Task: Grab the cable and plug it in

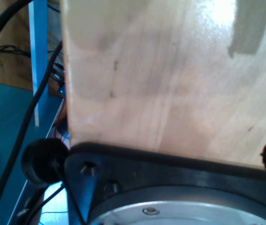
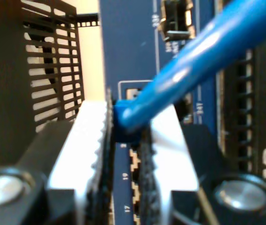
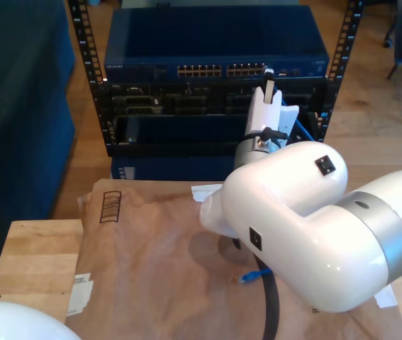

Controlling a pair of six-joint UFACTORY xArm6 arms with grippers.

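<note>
Task progress: by my judgement the grab is done and the plugging is in its last stage. My second hand (image 2: 123, 154) holds the blue-booted plug end of the thin bright blue Ethernet cable (image 2: 193, 61), and the plug is right at the face of the dark blue network switch (image 3: 215, 42). Whether it is seated I cannot tell.
Rack: the black perforated server rack (image 3: 105, 106) stands in the upper middle of the exterior view, with the switch on its top shelf and darker units under it.
Second arm: the big white arm (image 3: 307, 212) fills the lower right of the exterior view and reaches up to the port row (image 3: 222, 70), its hand near that row's right end.
Second hand: narrow, its white ridged fingers (image 2: 83, 150) pinched on the blue boot, and numbered ports show just behind them in the second wrist view.
Cable run: it leaves the fingers toward the upper right of the second wrist view; a loose blue piece (image 3: 254, 275) lies on the brown paper sheet (image 3: 158, 262) at the lower centre of the exterior view.
First hand: it is open. Its wrist view looks over the pale wooden surface (image 1: 170, 79) and that board's edge.
Open room: tight at the rack, with ports close on both sides of the plug and the rack post (image 3: 342, 57) near at the upper right of the exterior view. Behind the arm the paper is open.
</note>
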